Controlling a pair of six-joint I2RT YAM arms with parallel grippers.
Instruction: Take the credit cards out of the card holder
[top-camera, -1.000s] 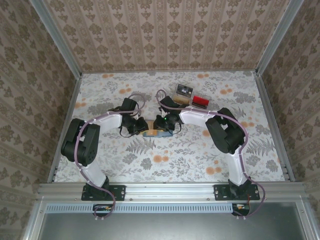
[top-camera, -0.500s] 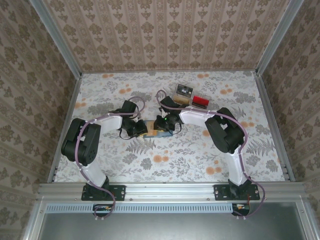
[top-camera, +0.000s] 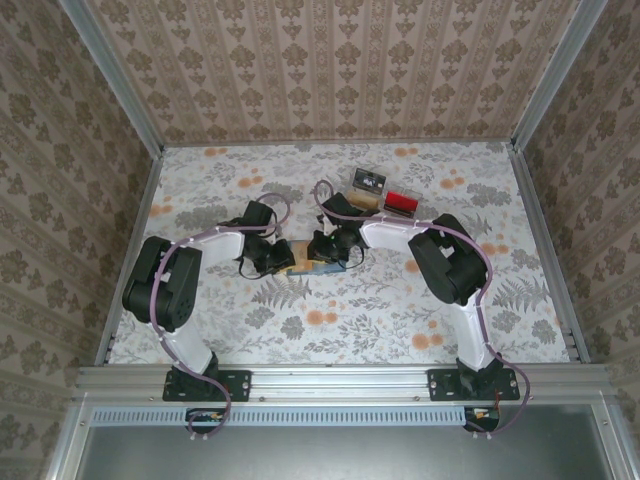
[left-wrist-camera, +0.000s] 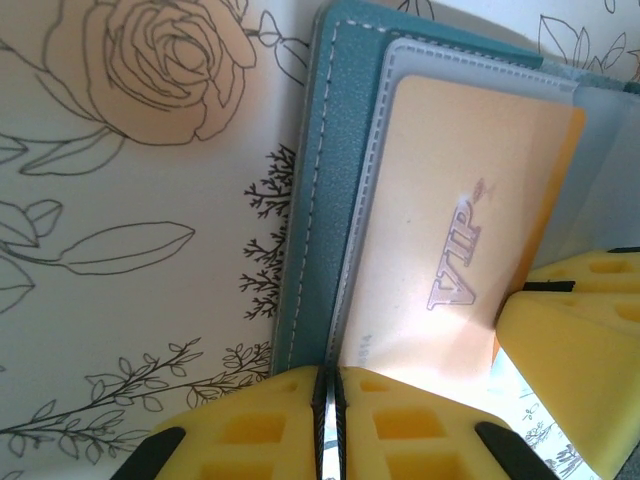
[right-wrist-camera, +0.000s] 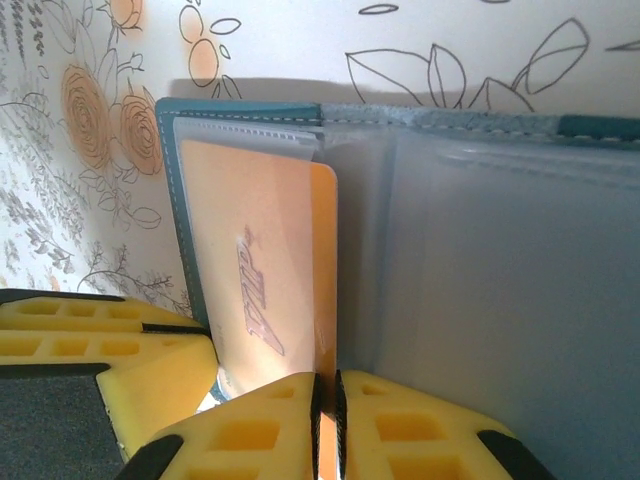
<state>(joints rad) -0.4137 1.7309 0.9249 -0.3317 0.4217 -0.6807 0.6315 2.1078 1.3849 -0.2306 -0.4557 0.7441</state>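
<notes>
Floral table (left-wrist-camera: 120, 250), left gripper (left-wrist-camera: 328, 385) clamping grained teal card holder (left-wrist-camera: 305, 200), right gripper (right-wrist-camera: 325, 392) pinching orange card (right-wrist-camera: 260, 230).

This is a robot test booth in a lab. The table (top-camera: 400, 300) is boxed in on three sides by flat panels (top-camera: 330, 70) printed with brown wallpaper, and these are held in bare aluminium posts (top-camera: 112, 80). A floral sheet covers the table top, and two robot arms (top-camera: 165, 285) are bolted to a metal rail (top-camera: 340, 380) along its near edge.
</notes>
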